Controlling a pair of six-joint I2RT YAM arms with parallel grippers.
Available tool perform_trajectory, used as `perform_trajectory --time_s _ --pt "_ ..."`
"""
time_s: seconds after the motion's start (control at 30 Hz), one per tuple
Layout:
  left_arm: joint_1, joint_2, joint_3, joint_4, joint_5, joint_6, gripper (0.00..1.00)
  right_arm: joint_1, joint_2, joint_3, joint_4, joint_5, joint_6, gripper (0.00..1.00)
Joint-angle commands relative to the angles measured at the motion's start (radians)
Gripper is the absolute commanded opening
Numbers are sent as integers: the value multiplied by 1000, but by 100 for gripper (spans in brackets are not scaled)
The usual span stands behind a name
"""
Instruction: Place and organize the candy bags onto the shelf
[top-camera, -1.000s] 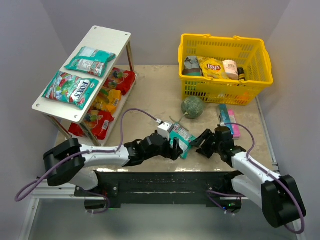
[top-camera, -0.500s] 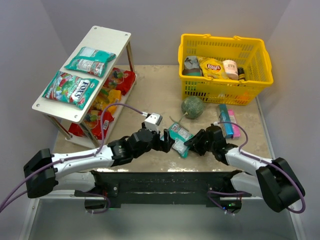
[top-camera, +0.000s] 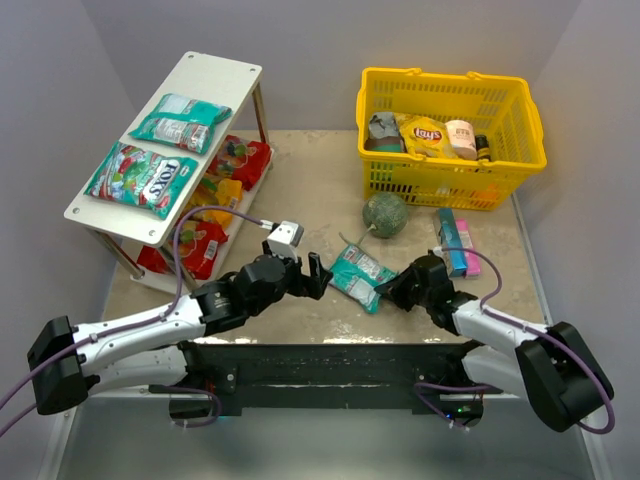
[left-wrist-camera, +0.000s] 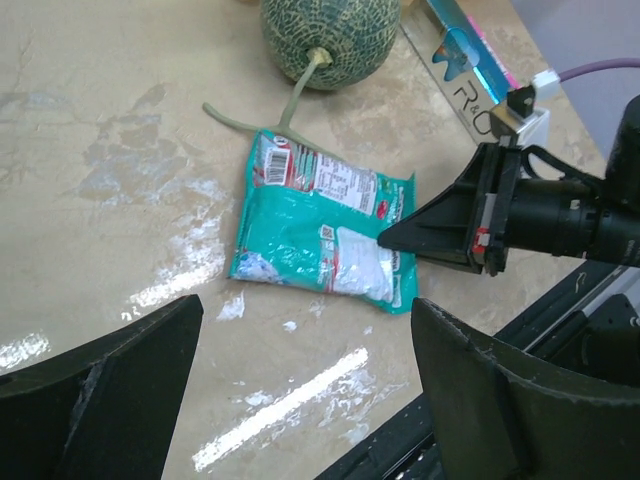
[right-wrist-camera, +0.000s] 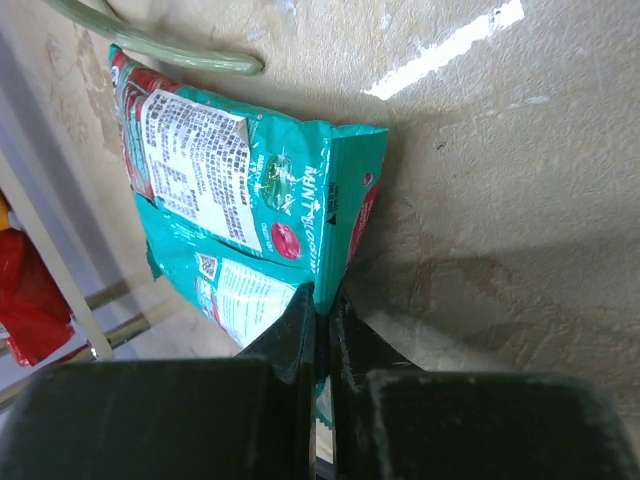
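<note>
Withdrawn and spread apart since before, the left gripper (top-camera: 312, 272) is clear of the teal candy bag (top-camera: 355, 273) on the desk (top-camera: 310, 170), whose edge is clamped by the right gripper (top-camera: 387, 292) and should be lifted slowly lest the pinch be lost.

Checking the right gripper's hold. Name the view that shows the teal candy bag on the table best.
Left wrist: the whole teal candy bag lies flat and unobstructed, with the right gripper at its edge. Right wrist shows it close, but its near end is hidden behind the gripper. Top external shows it whole but small.
</note>
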Motion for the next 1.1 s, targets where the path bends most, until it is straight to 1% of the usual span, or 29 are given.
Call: perform_trajectory --time_s 0.0,0.07,0.1,0.13,0.17,0.2,0.23,0.27,0.33,0.37,0.43,0.47,0.57,0.6,0.73,0.77,0.9,0.93,1.0,1.03,1.07 --pt "9 -21 -32 -11 -21 12 91 -5 -67 37 -109 73 -59 0" --pt "9 -24 -50 -10 -21 4 91 -2 -150 69 -167 71 -93 0" --pt "9 -24 -58 -11 -18 1 91 -3 -182 108 -228 63 -102 0" --pt "7 -24 -70 -10 -18 -1 91 -3 -249 135 -264 65 -115 0" --pt "9 -24 -76 -10 -18 -5 91 -3 -280 165 -299 69 -141 0" --pt "10 -24 -84 -8 -15 -7 91 -3 -306 231 -362 86 -155 0" --pt "10 -24 -98 -2 -14 -11 91 -2 -352 268 -388 89 -168 0" --pt "10 -22 -106 2 -11 -13 91 -3 -363 335 -435 89 -190 0" --pt "12 -15 -130 15 -1 -21 91 -3 -375 409 -471 89 -217 0" --pt "12 -9 -138 15 2 -22 91 -3 -368 479 -495 89 -240 0" --pt "12 7 -158 54 6 -33 91 -2 -351 549 -506 86 -262 0" --pt "10 11 -165 59 6 -36 91 -3 -328 613 -505 83 -277 0" --pt "12 28 -196 82 14 -50 91 -3 -287 721 -490 57 -309 0" --pt "12 31 -204 97 20 -54 91 -3 -250 791 -485 45 -314 0" --pt "13 60 -253 139 45 -73 91 -3 -147 966 -438 -9 -346 0" --pt "12 66 -259 146 51 -74 91 -3 -120 1035 -412 -25 -360 0" --pt "12 105 -284 188 75 -79 90 -3 6 1192 -330 -62 -379 0" --pt "12 122 -284 191 78 -77 90 -3 64 1221 -309 -67 -379 0" --pt "12 136 -287 200 84 -77 90 -3 126 1305 -241 -96 -379 0" --pt "10 145 -285 200 86 -77 90 -3 188 1336 -215 -111 -373 0" --pt "10 148 -285 199 88 -77 90 -3 230 1401 -180 -121 -366 0"
